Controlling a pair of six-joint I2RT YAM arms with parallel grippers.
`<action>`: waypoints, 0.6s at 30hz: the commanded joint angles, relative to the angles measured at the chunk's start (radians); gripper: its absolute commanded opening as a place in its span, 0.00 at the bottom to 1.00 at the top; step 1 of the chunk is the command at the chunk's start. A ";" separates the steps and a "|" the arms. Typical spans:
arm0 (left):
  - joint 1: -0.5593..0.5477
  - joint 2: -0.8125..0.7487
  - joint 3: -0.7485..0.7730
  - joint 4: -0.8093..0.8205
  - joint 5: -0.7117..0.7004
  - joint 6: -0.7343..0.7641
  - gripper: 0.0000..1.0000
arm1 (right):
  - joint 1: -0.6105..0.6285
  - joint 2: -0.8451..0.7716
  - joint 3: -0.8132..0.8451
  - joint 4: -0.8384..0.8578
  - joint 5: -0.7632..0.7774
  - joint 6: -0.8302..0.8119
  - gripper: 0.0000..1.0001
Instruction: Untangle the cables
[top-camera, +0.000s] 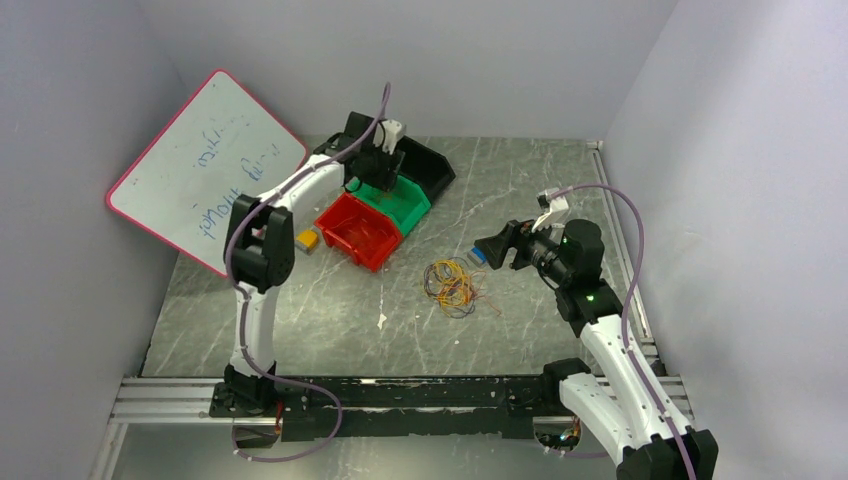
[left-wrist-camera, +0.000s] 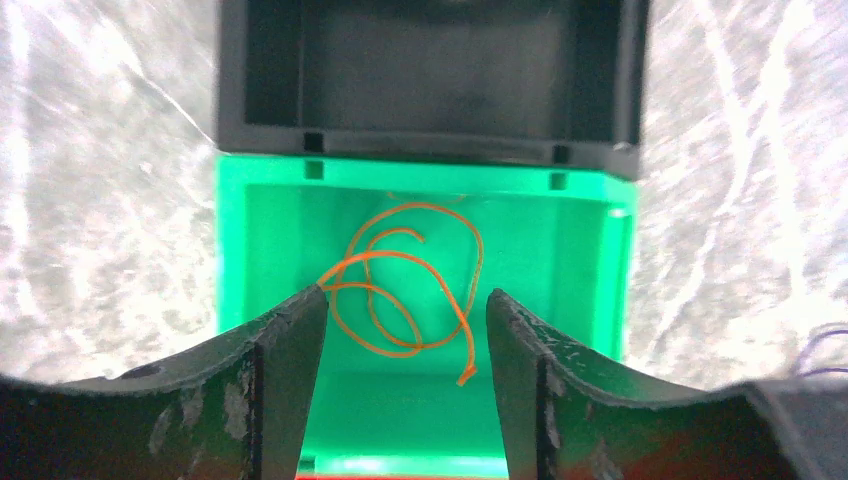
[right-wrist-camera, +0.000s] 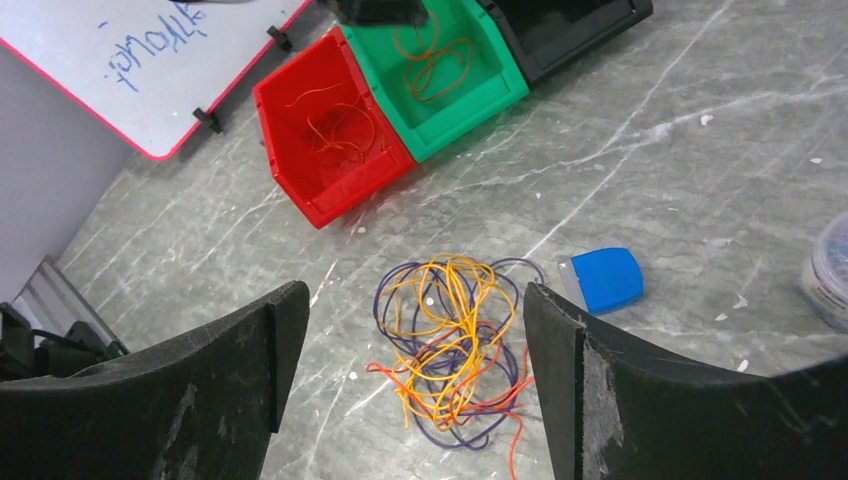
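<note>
A tangle of cables (top-camera: 452, 287), yellow, dark purple and orange-red, lies in a clump on the table; the right wrist view shows this tangle (right-wrist-camera: 455, 340) between and beyond my fingers. My right gripper (top-camera: 490, 247) (right-wrist-camera: 412, 292) hangs open just right of it, holding nothing. One orange cable (left-wrist-camera: 440, 207) lies loosely coiled inside the green bin (left-wrist-camera: 260, 230), one loop running up to my left fingertip. My left gripper (top-camera: 385, 175) (left-wrist-camera: 407, 310) hovers open above that bin. Thin orange-red cables (right-wrist-camera: 335, 135) lie in the red bin (right-wrist-camera: 300, 190).
The red bin (top-camera: 358, 232), green bin (top-camera: 410, 200) and a black bin (top-camera: 430, 160) stand in a row at the back left. A whiteboard (top-camera: 205, 170) leans on the left wall. A small blue object (right-wrist-camera: 605, 278) lies right of the tangle.
</note>
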 joint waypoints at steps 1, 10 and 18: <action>-0.009 -0.157 0.025 0.029 0.014 -0.018 0.67 | -0.003 0.000 0.019 -0.022 0.061 0.013 0.83; -0.009 -0.371 -0.160 0.090 0.076 -0.075 0.78 | -0.003 0.023 0.026 -0.044 0.110 0.041 0.84; -0.058 -0.580 -0.465 0.190 0.131 -0.172 0.75 | 0.000 0.121 0.053 -0.127 0.086 0.043 0.80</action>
